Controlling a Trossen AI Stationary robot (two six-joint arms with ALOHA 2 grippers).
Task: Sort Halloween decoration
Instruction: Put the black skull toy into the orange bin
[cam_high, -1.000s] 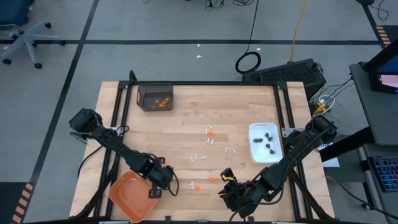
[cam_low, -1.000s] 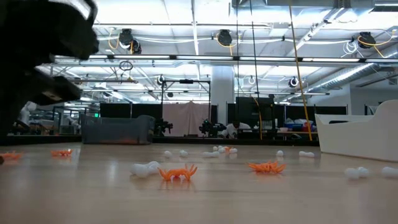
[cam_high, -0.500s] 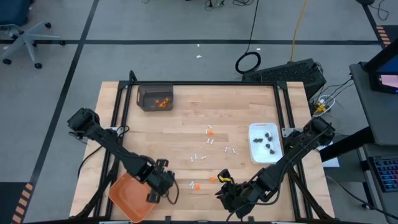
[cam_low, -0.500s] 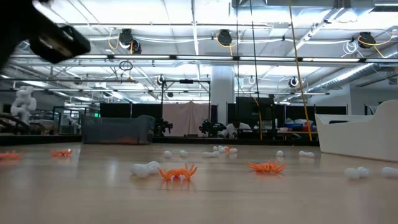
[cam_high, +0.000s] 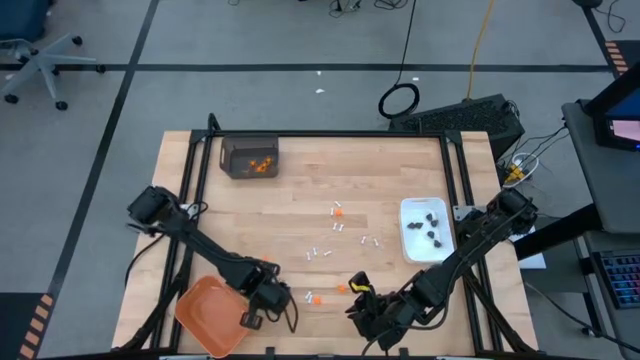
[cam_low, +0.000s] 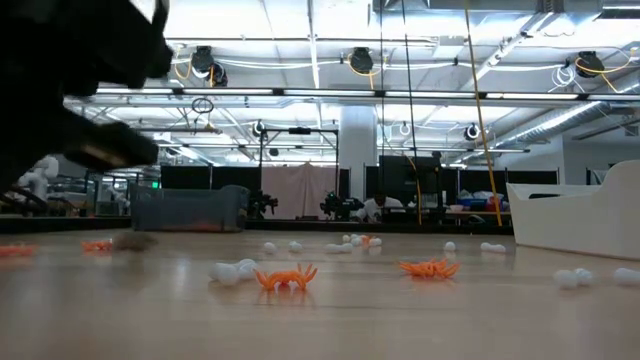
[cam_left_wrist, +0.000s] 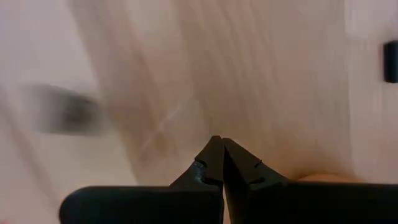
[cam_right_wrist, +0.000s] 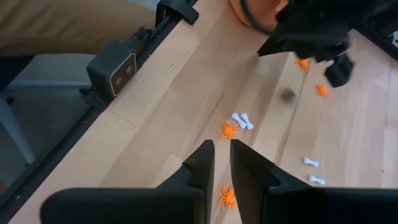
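Observation:
Tiny orange bits (cam_high: 343, 288), (cam_right_wrist: 229, 129) and white sticks (cam_high: 320, 253), (cam_right_wrist: 242, 119) lie scattered on the wooden table. Dark bits (cam_high: 430, 228) lie in the white dish. One blurred dark bit (cam_right_wrist: 288, 95) shows on the table just beside my left gripper; it also shows in the low view (cam_low: 133, 240) and the left wrist view (cam_left_wrist: 68, 112). My left gripper (cam_high: 265, 300), (cam_left_wrist: 217, 146) is shut and empty, low over the table beside the orange tray (cam_high: 205, 315). My right gripper (cam_high: 362, 300), (cam_right_wrist: 222, 152) waits near the front edge, fingers slightly apart, empty.
A dark bin (cam_high: 249, 157) holding orange bits stands at the far left. The white dish (cam_high: 412, 250) is at the right. A black frame rail (cam_right_wrist: 124, 62) runs along the table's near edge. A bare stretch of wood lies between the bin and the scattered bits.
My left gripper has moved from over the tray's right rim a little toward the table's right and near edge. A blurred dark bit now shows on the table beside it, where none showed before. My right gripper has kept still.

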